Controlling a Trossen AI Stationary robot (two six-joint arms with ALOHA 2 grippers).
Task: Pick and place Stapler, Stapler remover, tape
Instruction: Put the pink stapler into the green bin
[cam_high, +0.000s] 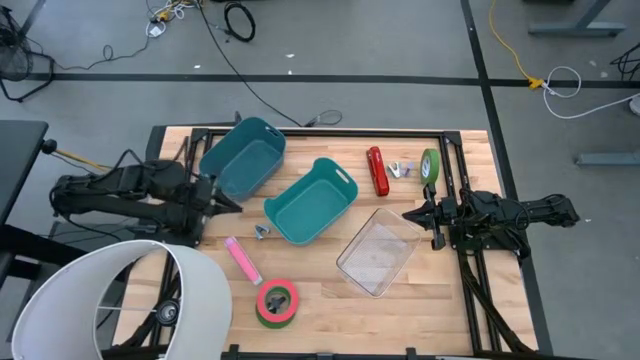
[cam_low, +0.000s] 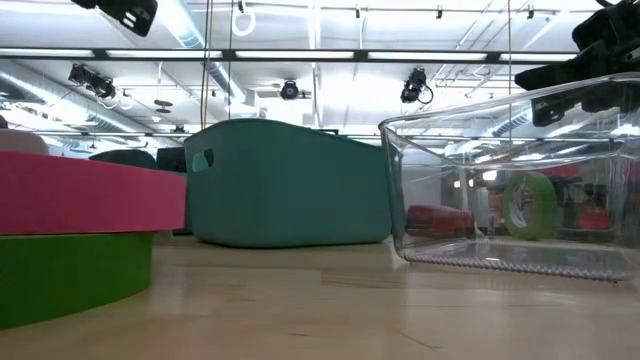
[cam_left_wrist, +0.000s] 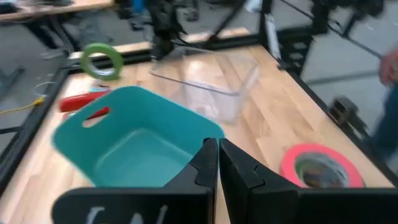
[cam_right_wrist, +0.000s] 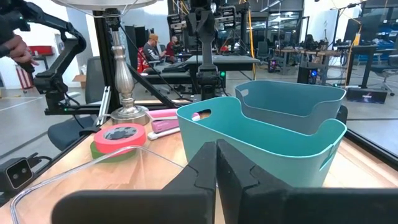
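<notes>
table: two teal bins mid, clear box right | stapler, green tape far right; red tape near edge | my left gripper, right gripper: fingers pressed together, empty

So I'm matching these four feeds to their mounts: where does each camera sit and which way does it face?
High: overhead, looking straight down; both arms, left gripper, right gripper.
Low: table height, looking level across at the clear bin.
Left wrist: past its shut fingers at a teal bin.
Right wrist: past its shut fingers toward the two teal bins, the stacked tape rolls off to the left.
Both wrist views share these rolls.
</notes>
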